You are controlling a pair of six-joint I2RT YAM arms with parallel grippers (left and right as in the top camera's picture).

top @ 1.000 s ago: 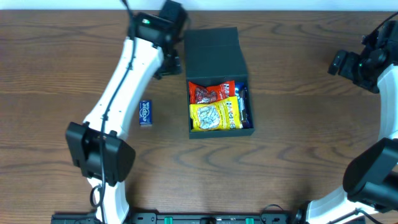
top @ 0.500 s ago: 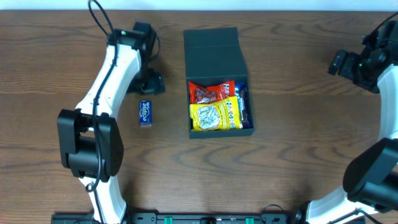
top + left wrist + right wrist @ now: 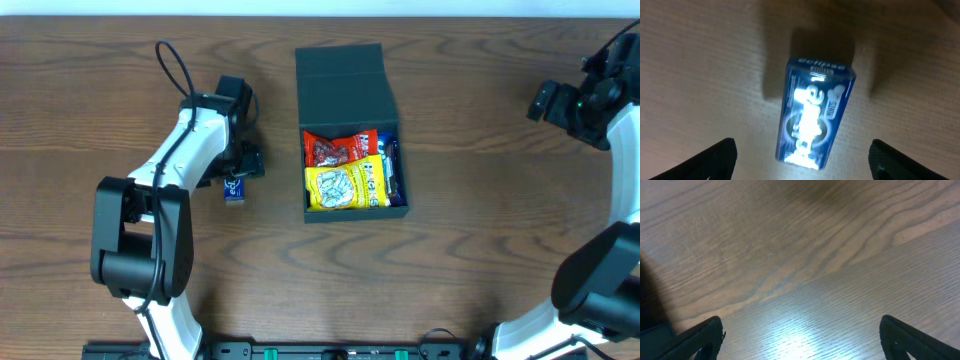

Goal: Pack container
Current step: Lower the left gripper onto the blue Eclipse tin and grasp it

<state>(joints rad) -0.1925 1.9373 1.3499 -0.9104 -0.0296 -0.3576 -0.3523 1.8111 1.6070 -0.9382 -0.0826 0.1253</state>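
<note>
My left gripper (image 3: 801, 162) hangs over the Eclipse gum pack (image 3: 815, 112), fingers (image 3: 715, 157) spread either side, untouching, lined up to pinch it. The container (image 3: 340, 80) sits at its 3 o'clock, lid open to receive. My right gripper (image 3: 800, 340) is released, parked aside.

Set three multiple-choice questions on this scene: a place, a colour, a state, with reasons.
1. Where is the blue gum pack?
A) in the container
B) on the table, under the open left gripper
C) on the lid
2. What colour is the container?
A) dark green
B) white
C) orange
3. How is the container's lid?
A) shut
B) flipped open
C) missing
Answers: 1B, the wrist view shows it lying on wood; 2A, its walls and lid are dark green; 3B, snacks show inside.
</note>
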